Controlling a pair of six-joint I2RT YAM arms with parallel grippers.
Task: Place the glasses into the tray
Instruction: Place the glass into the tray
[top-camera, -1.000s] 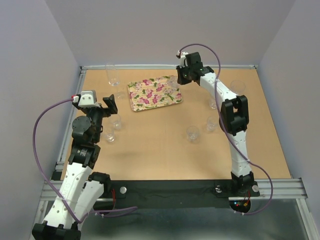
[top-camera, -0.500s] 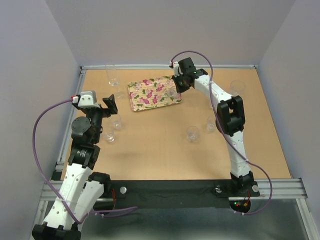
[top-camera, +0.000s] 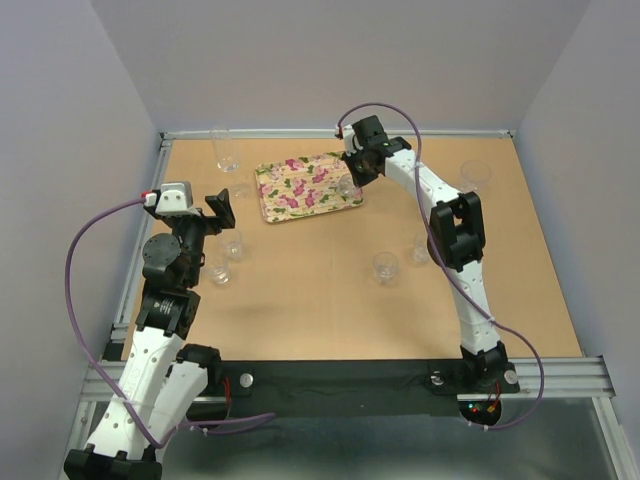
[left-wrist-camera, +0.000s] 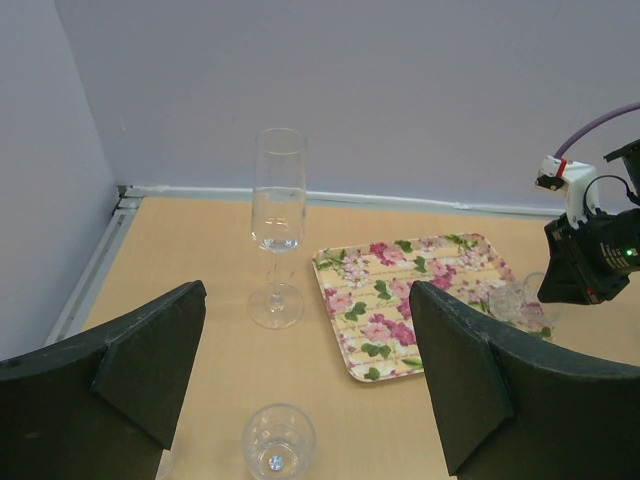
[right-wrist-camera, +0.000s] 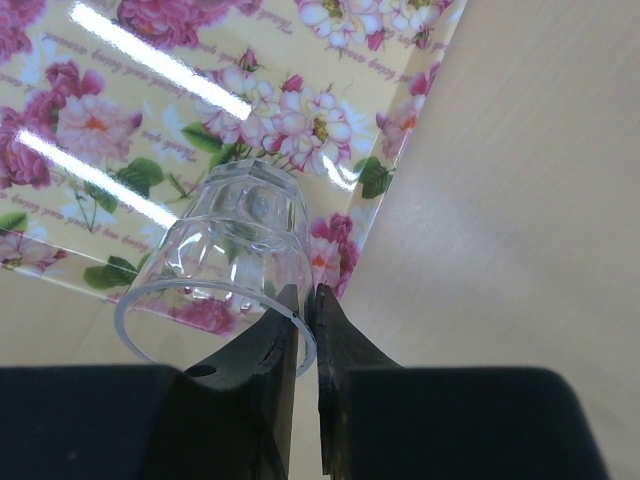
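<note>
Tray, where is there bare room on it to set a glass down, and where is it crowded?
Nearly all of the tray is bare: the whole stretch from its left edge, nearest the tall flute, to the middle. Only its right edge is crowded, where the right hand holds a tumbler by the rim.

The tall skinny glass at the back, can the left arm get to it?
Probably yes. The left gripper is open and faces the champagne flute, which stands upright beside the tray. Only a small tumbler sits low in front; nothing else blocks the way.
</note>
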